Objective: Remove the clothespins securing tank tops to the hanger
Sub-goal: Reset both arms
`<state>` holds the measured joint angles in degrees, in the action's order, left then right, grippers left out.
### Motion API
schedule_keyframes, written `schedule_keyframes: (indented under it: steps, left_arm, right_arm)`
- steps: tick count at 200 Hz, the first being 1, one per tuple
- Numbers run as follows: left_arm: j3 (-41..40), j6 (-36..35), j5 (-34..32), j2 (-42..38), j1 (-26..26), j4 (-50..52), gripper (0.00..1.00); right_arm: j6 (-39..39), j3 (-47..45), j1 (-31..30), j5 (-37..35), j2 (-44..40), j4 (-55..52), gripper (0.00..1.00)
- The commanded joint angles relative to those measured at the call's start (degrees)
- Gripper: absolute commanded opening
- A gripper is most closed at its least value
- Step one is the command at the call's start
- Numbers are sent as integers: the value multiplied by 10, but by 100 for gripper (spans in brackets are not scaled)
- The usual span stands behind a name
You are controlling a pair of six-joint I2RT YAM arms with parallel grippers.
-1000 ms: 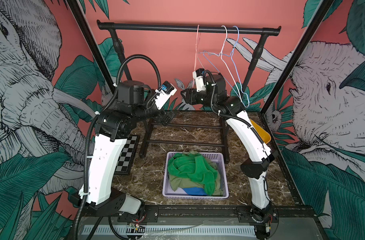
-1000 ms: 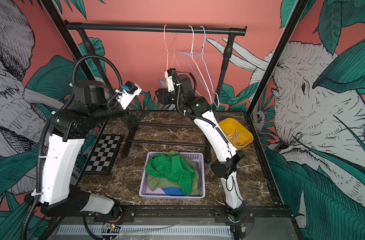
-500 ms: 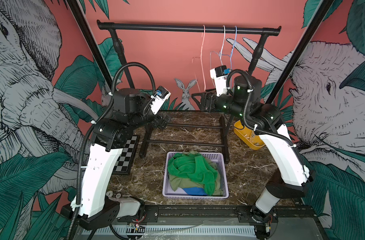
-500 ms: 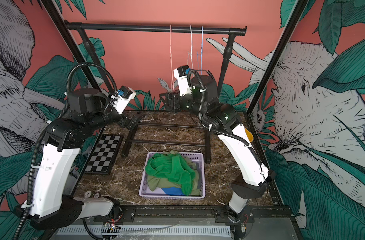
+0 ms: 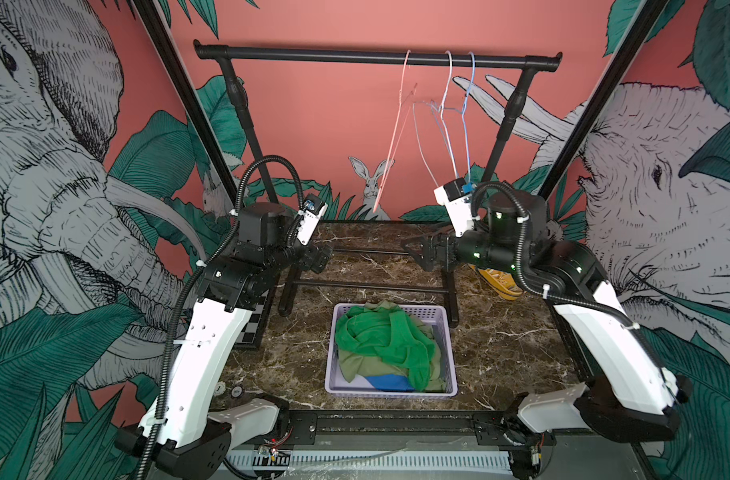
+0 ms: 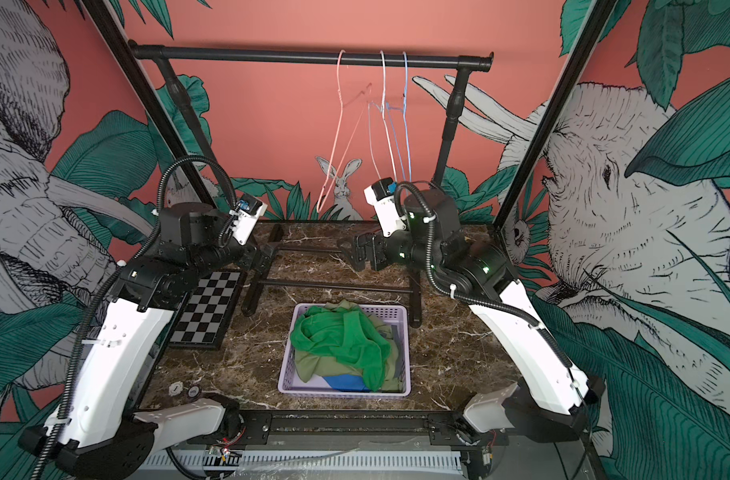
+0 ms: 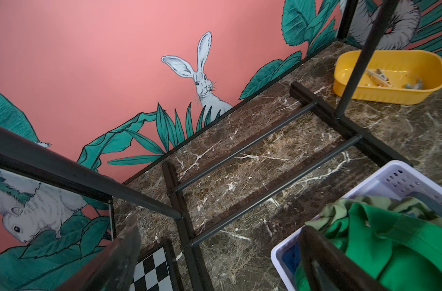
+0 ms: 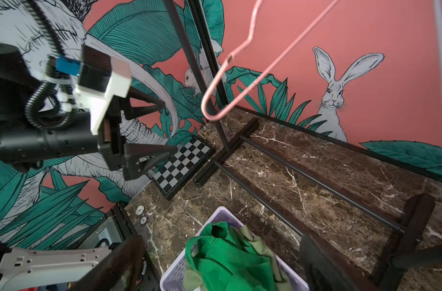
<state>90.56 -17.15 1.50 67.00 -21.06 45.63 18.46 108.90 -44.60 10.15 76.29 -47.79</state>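
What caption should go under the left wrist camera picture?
Open left gripper near a basket of tank tops, with clothespins in the yellow tub beside the rack.

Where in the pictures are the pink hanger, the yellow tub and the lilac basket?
pink hanger (image 8: 205,110), right wrist view, its lower bend.
yellow tub (image 7: 381,95), left wrist view, its outer wall.
lilac basket (image 5: 390,394), a top view, its near wall.

Brown marble tabletop (image 5: 500,340) carries lavender basket (image 5: 390,394), yellow tub (image 7: 388,97), checkerboard (image 6: 207,307), black rack base (image 5: 367,285), two small discs (image 8: 139,210).
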Motion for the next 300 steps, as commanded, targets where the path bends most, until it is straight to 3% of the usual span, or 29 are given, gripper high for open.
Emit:
schedule_keyframes:
  steps: [1,37,58,81,104,135,159,175,193,210,247,272,300]
  left_arm:
    - [-43,30,-30,-31,12,-39,99]
    - [-156,43,-31,-58,50,-99,99]
    - [-241,70,11,-60,107,-174,99]
    - [-315,141,115,-48,188,-253,99]
    - [-421,147,106,-62,209,-399,99]
    - [-537,133,149,-65,210,-556,99]
    - [-631,99,129,-30,210,-741,99]
    - [-650,80,113,27,210,-803,99]
    - [-655,98,108,81,220,-822,99]
    - [-683,109,95,128,226,-906,99]
    - [-695,117,82,215,228,-1006,99]
    - [-693,114,87,219,227,-1002,99]
    - [-698,117,81,219,228,-1008,100]
  right_arm:
    - [-5,-102,-2,4,-70,60,99]
    - [-2,-326,-2,-45,-208,203,99]
    - [-25,-448,-1,-99,-268,278,99]
    - [-54,-505,7,-161,-268,281,99]
    - [-93,-565,28,-216,-252,325,99]
    - [-133,-687,76,-244,-250,502,99]
    - [-149,-827,123,-260,-258,773,99]
    - [-145,-833,158,-289,-230,779,99]
    - [-141,-842,188,-287,-196,789,99]
    - [-155,-847,201,-300,-176,796,99]
    - [-195,-866,239,-336,-190,773,99]
    - [-183,-916,289,-329,-200,824,99]
    - [-204,-942,325,-347,-136,897,99]
